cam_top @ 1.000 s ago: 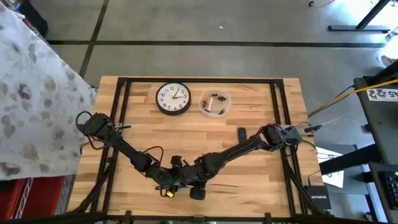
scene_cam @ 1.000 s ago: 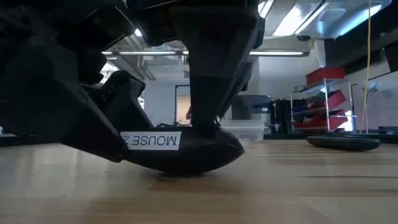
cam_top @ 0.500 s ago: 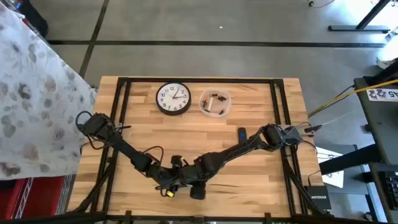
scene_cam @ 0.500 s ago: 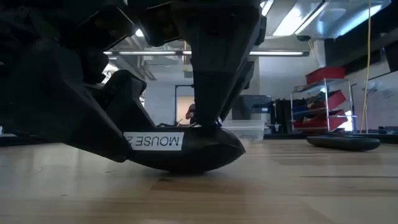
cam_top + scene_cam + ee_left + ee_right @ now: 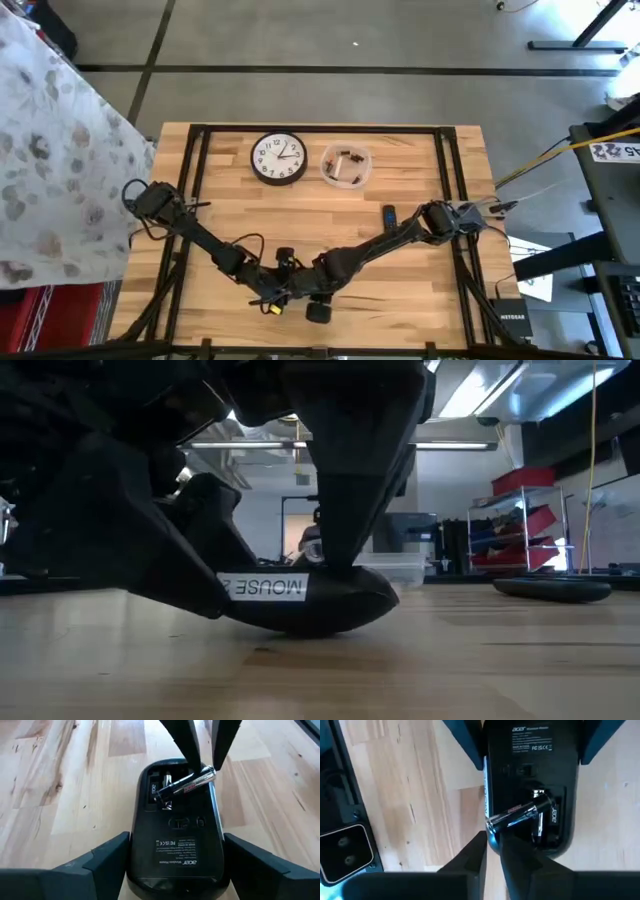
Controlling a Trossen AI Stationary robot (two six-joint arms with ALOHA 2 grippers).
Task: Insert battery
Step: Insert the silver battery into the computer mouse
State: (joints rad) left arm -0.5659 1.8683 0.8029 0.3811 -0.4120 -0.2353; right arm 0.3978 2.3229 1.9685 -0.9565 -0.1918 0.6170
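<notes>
A black mouse lies belly up on the wood near the table's near edge, its battery bay open. A silver-and-black battery slants across the bay, its lower end above the battery already in it. My left gripper is shut on the mouse. My right gripper reaches down from above and is shut on the battery's raised end. In the high view both grippers meet over the mouse. In the low view the mouse rests on its rounded back, tilted. My left gripper clamps the mouse between its two fingers, one on each long side, near the end away from the bay. The fingers come in nearly level along the table. The mouse sits tilted with its rounded back on the wood. My right gripper pinches the battery's raised end between its two fingertips. The fingers point down from above and lie across the battery. The battery is slanted, its other end still above the battery already in the bay.
A wall clock and a clear bowl with small parts lie at the table's far side. A small dark piece lies near the right arm. Bare wood lies between these and the mouse.
The mouse has shifted a little sideways over the wood in my left gripper's hold. My right gripper's fingers have gone along with it, still on the battery.
</notes>
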